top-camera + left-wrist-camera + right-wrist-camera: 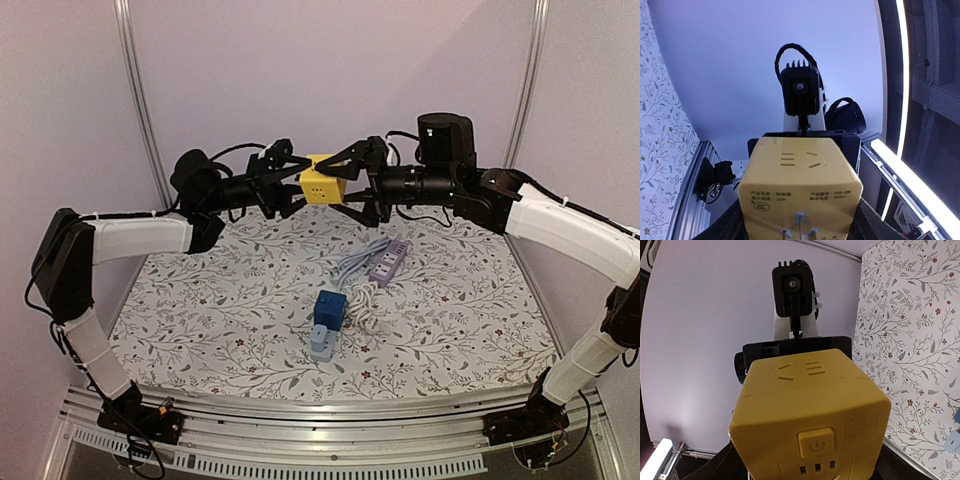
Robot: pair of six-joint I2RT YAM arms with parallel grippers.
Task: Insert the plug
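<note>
Two arms meet in mid-air above the far half of the floral-patterned desk (200, 300), sharing one yellow plastic cube adapter (322, 182).

From the left, the left fingers (287, 153) bracket the cube's left half, one above and one below in the overhead view. The left wrist view shows dark finger surfaces lying against both flanks of the cube, so these fingers are closed on it at a span set by the cube's width. That view faces the side bearing a printed rating label and the metal plug pins (799, 227), with a socket face above.

At centre, the cube hangs well clear of the desk, directly between the two pairs of fingers.

From the right, the right fingers (352, 155) clasp the opposite half in the same manner. The right wrist view shows the face with a power button (815, 444) and small slots, with dark fingers at each lower side.

Below, a blue cube adapter (330, 306) rests near the desk's middle, touching a grey-blue block (321, 346) on its near side. Just to the right, a coiled white cable (362, 300) leads to a purple power strip (388, 262) lying diagonally, well apart from the held cube.
</note>
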